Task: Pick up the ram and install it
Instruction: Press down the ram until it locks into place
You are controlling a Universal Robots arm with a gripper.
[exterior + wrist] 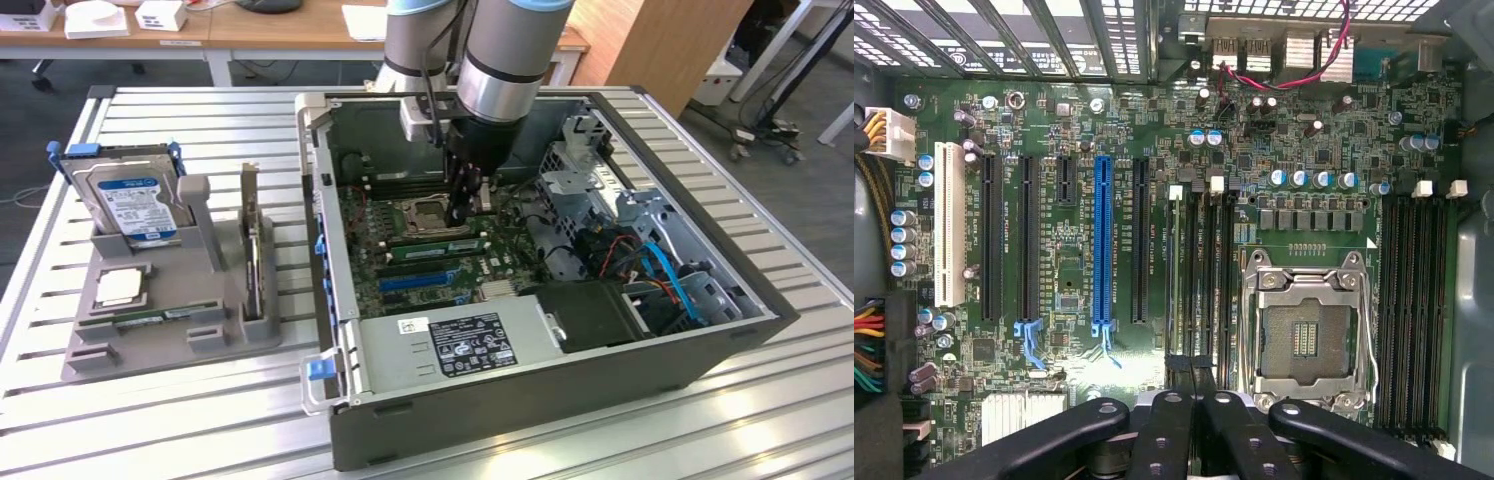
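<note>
Black gripper [1194,372] fingers [1172,420] sit closest to the wrist camera, clenched together above the memory slots just beside the open CPU socket [1309,340]. In the exterior view the gripper [465,215] reaches down into the open computer case [561,400], and its tips are a little above the upper edge of the ram [430,243]. The ram stands on its long edge in a slot next to the socket, near the middle of the motherboard [1154,130]. Whether it is fully seated cannot be told. The ram looks light, thin and stiff, but probably brittle if bent. Its chips and lower contacts are best left untouched, so the long top edge or the short ends seem the safest places to hold or press, with force kept straight into the slot. The case sits toward one end of a slatted metal table [200,430]. Nearer the opposite edge a grey holder [160,345] carries a blue-labelled hard drive [134,205] and a dark expansion card [250,230], both upright. Beyond the table's far edge are wooden desks [267,30], a wooden cabinet [667,40] and a dark floor.
</note>
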